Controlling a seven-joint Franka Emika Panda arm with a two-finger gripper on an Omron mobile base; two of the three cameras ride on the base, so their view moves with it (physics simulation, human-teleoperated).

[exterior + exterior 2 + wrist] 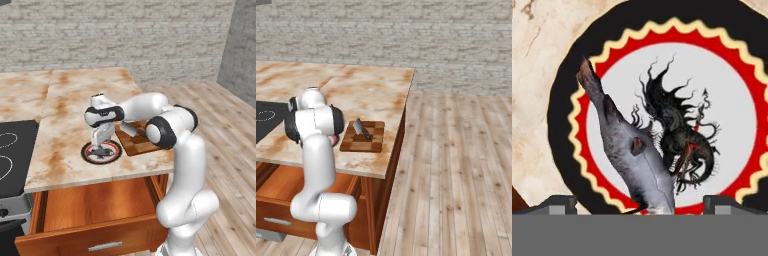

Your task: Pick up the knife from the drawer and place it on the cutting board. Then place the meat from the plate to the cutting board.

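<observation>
The gripper [640, 202] hangs right over the plate [562, 105], jaws wide apart. The meat [629, 150] lies on the plate between them.

White arm reaching over the marble counter [75, 105], its gripper [101, 150] pointing down over the plate [88, 154] near the counter's front edge. Cutting board [139, 144] lying just beside the plate, toward the front right corner. Drawer [95, 240] standing open below.

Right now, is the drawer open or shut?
Open. The drawer is pulled out under the counter, and its bare wooden floor shows behind the front panel.
</observation>
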